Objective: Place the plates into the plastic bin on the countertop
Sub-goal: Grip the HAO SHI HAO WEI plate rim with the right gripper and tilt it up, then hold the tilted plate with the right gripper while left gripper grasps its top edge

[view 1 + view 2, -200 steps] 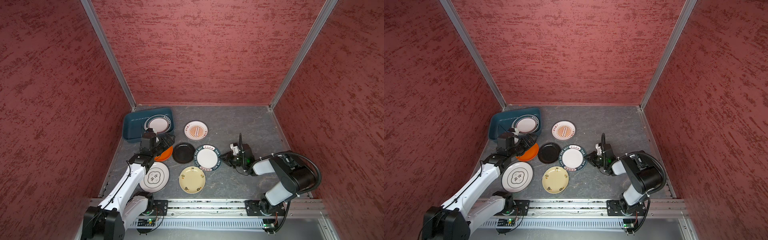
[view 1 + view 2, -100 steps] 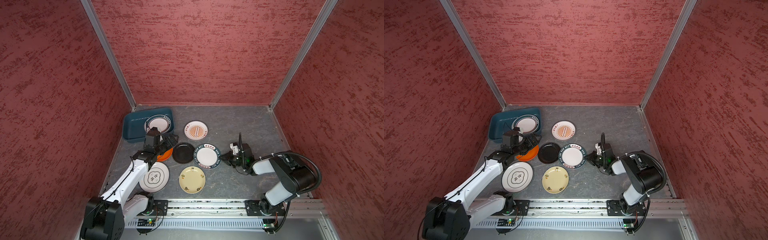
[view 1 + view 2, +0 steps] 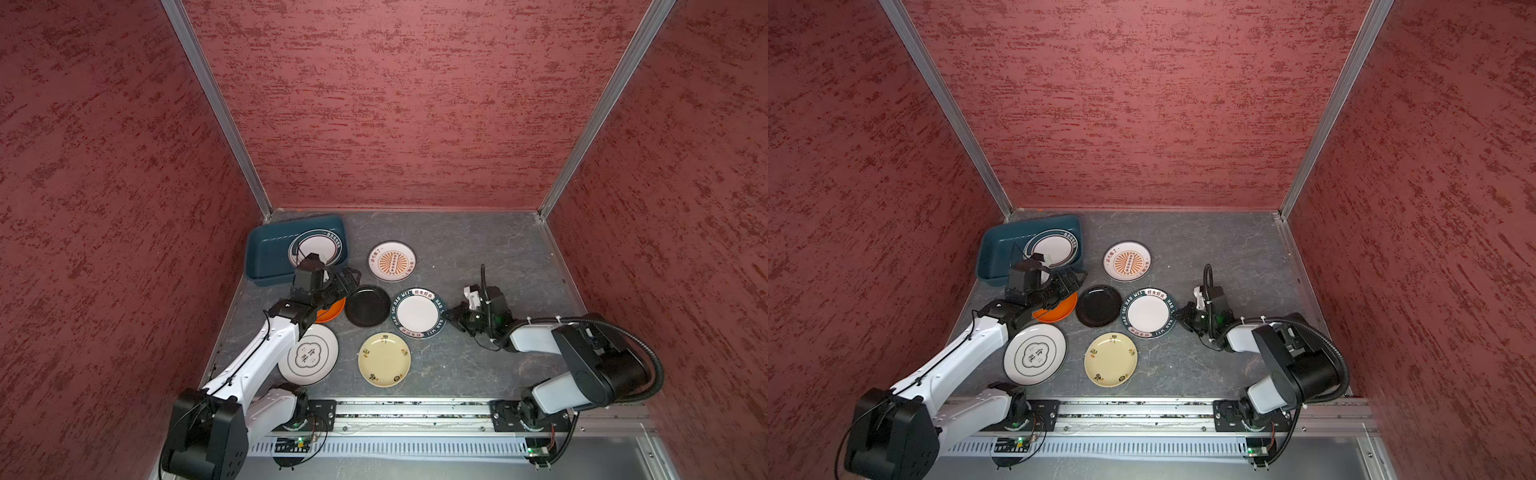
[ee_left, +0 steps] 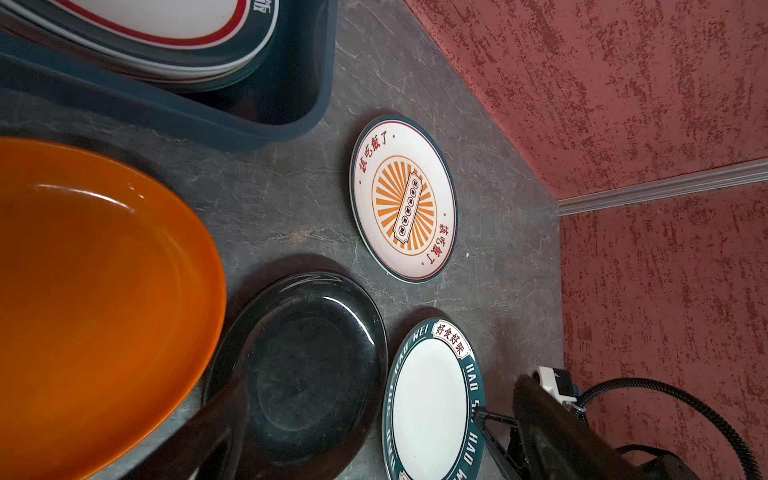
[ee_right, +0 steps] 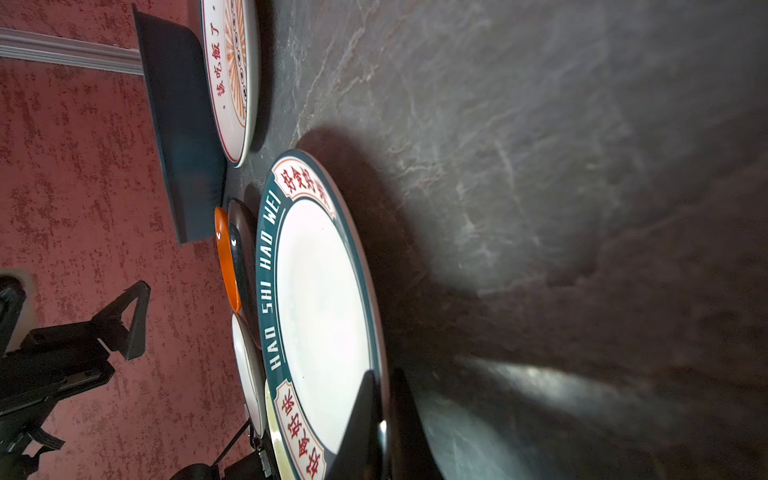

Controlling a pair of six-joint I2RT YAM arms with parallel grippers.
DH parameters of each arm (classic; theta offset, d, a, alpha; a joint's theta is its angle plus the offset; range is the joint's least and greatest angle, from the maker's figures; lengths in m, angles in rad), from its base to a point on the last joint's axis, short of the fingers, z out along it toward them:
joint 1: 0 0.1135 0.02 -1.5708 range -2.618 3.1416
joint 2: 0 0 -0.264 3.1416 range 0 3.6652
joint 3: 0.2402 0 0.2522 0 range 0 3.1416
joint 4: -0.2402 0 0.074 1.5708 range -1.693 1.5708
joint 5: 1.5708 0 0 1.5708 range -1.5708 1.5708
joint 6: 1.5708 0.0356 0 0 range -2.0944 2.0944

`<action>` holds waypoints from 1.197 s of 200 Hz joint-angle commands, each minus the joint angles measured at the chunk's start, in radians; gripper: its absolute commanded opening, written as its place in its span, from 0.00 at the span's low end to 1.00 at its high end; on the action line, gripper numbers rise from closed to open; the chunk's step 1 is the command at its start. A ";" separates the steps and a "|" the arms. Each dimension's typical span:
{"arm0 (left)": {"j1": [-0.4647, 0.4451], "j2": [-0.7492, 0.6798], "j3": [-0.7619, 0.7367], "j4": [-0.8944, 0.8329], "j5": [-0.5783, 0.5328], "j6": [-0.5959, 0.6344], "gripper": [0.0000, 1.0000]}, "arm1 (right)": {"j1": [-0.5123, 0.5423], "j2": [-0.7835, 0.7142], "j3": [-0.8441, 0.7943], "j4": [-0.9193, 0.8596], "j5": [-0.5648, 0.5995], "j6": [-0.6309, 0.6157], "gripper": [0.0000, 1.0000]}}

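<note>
1. The plastic bin [image 3: 266, 266] sits flat and open side up in the 10 o'clock corner of the tabletop [image 3: 478, 249]. Its long axis runs roughly from 9 to 3 o'clock.
2. At the bin's 3 o'clock end lies a stack of teal-rimmed plates [image 3: 320, 247], the top one white in the middle.
3. The tabletop is dark grey and stone-look with pale veins. Red textured walls [image 3: 395, 104] close it in on three sides, with silver posts at the far corners.
4. Six more plates lie flat outside the bin:
   - the sunburst plate [image 3: 391, 261] at 12 o'clock of the group;
   - the orange plate [image 3: 332, 311], black plate [image 3: 367, 305] and lettered teal plate [image 3: 419, 312] in a row across the middle;
   - the white emblem plate [image 3: 309, 355] at 7 o'clock and the cream-yellow plate [image 3: 384, 359] at 6 o'clock.
5. The right fingers [image 5: 370, 399] are clenched on the lettered teal plate's 3 o'clock rim, one above and one beneath.
6. The left fingers [image 4: 216, 419] are spread wide and grasp nothing. They hover over the orange plate's 1 o'clock edge, just beside the bin's near wall.
</note>
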 commanded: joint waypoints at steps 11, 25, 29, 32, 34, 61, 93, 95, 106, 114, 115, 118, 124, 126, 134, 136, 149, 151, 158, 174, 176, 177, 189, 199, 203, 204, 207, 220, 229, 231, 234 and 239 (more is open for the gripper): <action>-0.005 0.008 0.017 0.016 0.000 -0.001 0.99 | 0.004 -0.071 0.033 -0.043 0.034 -0.018 0.00; -0.004 0.014 0.018 0.013 0.000 -0.001 0.99 | 0.004 -0.097 0.037 -0.067 0.047 -0.024 0.00; -0.004 0.017 0.019 0.015 0.001 -0.003 0.99 | 0.004 -0.103 0.039 -0.076 0.053 -0.026 0.00; -0.004 0.017 0.019 0.015 0.002 -0.002 0.99 | 0.004 -0.108 0.040 -0.082 0.059 -0.030 0.00; -0.005 0.020 0.019 0.016 0.002 -0.002 0.99 | 0.004 -0.110 0.040 -0.087 0.063 -0.032 0.00; -0.004 0.033 0.017 0.031 0.015 -0.008 0.99 | 0.004 -0.130 0.050 -0.136 0.094 -0.052 0.00; -0.005 0.044 0.018 0.035 0.034 -0.022 0.99 | 0.004 -0.152 0.052 -0.138 0.092 -0.049 0.00; -0.006 0.044 0.019 0.034 0.036 -0.023 0.99 | 0.004 -0.153 0.053 -0.138 0.094 -0.050 0.00; -0.007 0.048 0.022 0.037 0.051 -0.032 0.99 | 0.004 -0.165 0.053 -0.146 0.104 -0.051 0.00; -0.010 0.053 0.022 0.045 0.062 -0.040 0.99 | 0.003 -0.174 0.054 -0.148 0.112 -0.053 0.00; -0.010 0.053 0.022 0.046 0.063 -0.041 0.99 | 0.003 -0.175 0.055 -0.149 0.112 -0.052 0.00; -0.013 0.056 0.022 0.050 0.066 -0.043 0.99 | 0.003 -0.179 0.055 -0.151 0.113 -0.052 0.00; -0.015 0.060 0.022 0.057 0.073 -0.044 0.99 | 0.002 -0.185 0.056 -0.153 0.116 -0.052 0.00; -0.016 0.063 0.024 0.059 0.074 -0.043 0.99 | 0.002 -0.188 0.057 -0.153 0.117 -0.052 0.00; -0.017 0.074 0.029 0.058 0.080 -0.043 0.99 | -0.001 -0.196 0.061 -0.155 0.117 -0.053 0.00; -0.017 0.076 0.031 0.058 0.081 -0.043 0.99 | 0.000 -0.198 0.063 -0.155 0.118 -0.053 0.00; -0.016 0.092 0.038 0.061 0.087 -0.042 0.99 | -0.002 -0.217 0.071 -0.160 0.118 -0.054 0.00; -0.017 0.095 0.039 0.063 0.090 -0.043 0.99 | -0.002 -0.220 0.073 -0.161 0.118 -0.054 0.00; -0.020 0.103 0.040 0.078 0.101 -0.046 0.99 | -0.003 -0.232 0.076 -0.163 0.119 -0.053 0.00; -0.028 0.119 0.043 0.113 0.121 -0.062 0.99 | -0.004 -0.262 0.079 -0.163 0.128 -0.042 0.00; -0.028 0.122 0.043 0.117 0.122 -0.064 0.99 | -0.004 -0.263 0.079 -0.163 0.128 -0.042 0.00; -0.030 0.123 0.044 0.118 0.122 -0.066 0.99 | -0.004 -0.267 0.079 -0.162 0.128 -0.041 0.00; -0.048 0.139 0.047 0.145 0.117 -0.078 0.99 | -0.005 -0.291 0.079 -0.150 0.135 -0.028 0.00; -0.068 0.155 0.048 0.173 0.114 -0.085 0.99 | -0.005 -0.306 0.079 -0.138 0.139 -0.015 0.00; -0.073 0.163 0.048 0.184 0.113 -0.088 0.99 | -0.006 -0.311 0.080 -0.134 0.141 -0.011 0.00; -0.074 0.165 0.048 0.188 0.112 -0.089 0.99 | -0.006 -0.311 0.080 -0.134 0.141 -0.011 0.00; -0.080 0.171 0.048 0.194 0.111 -0.093 0.99 | -0.008 -0.314 0.082 -0.128 0.141 -0.009 0.00; -0.093 0.202 0.048 0.238 0.120 -0.104 0.99 | -0.006 -0.317 0.086 -0.105 0.139 -0.003 0.00; -0.105 0.224 0.052 0.270 0.126 -0.103 0.99 | -0.006 -0.308 0.092 -0.094 0.134 0.003 0.00; -0.109 0.229 0.055 0.273 0.127 -0.103 0.99 | -0.007 -0.306 0.094 -0.092 0.131 0.004 0.00; -0.113 0.237 0.059 0.278 0.127 -0.104 0.99 | -0.006 -0.302 0.095 -0.089 0.129 0.006 0.00; -0.120 0.248 0.064 0.280 0.123 -0.105 0.99 | -0.006 -0.295 0.098 -0.079 0.121 0.013 0.00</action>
